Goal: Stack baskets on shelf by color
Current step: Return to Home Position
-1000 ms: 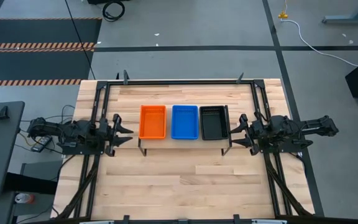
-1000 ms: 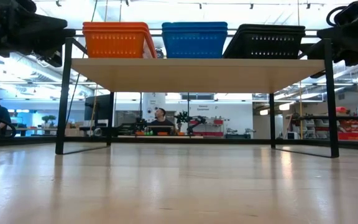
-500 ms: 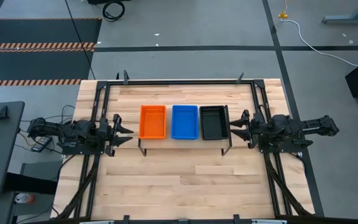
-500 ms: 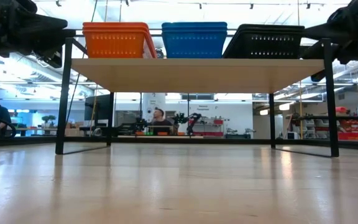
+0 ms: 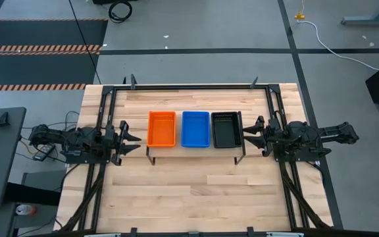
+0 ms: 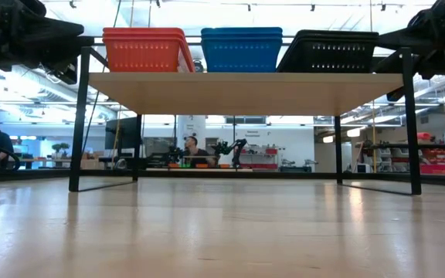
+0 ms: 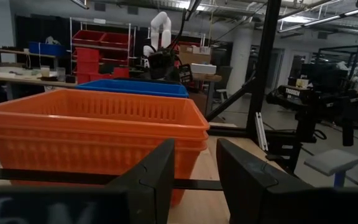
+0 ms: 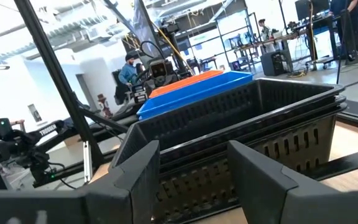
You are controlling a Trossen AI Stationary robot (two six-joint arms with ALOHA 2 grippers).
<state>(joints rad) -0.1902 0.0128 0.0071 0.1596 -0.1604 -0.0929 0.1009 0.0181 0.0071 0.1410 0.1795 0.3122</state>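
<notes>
Plastic baskets: we judge them light, stiff; pinch a short rim. Left gripper, right gripper both parted, empty, flanking shelf.

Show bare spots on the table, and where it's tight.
Widest bare tabletop: between the shelf legs and the front rail. A narrower strip runs behind the shelf to the back rail. Crowded: shelf top, filled by orange baskets, blue baskets, black baskets; the left end effector and right end effector flank its ends.
</notes>
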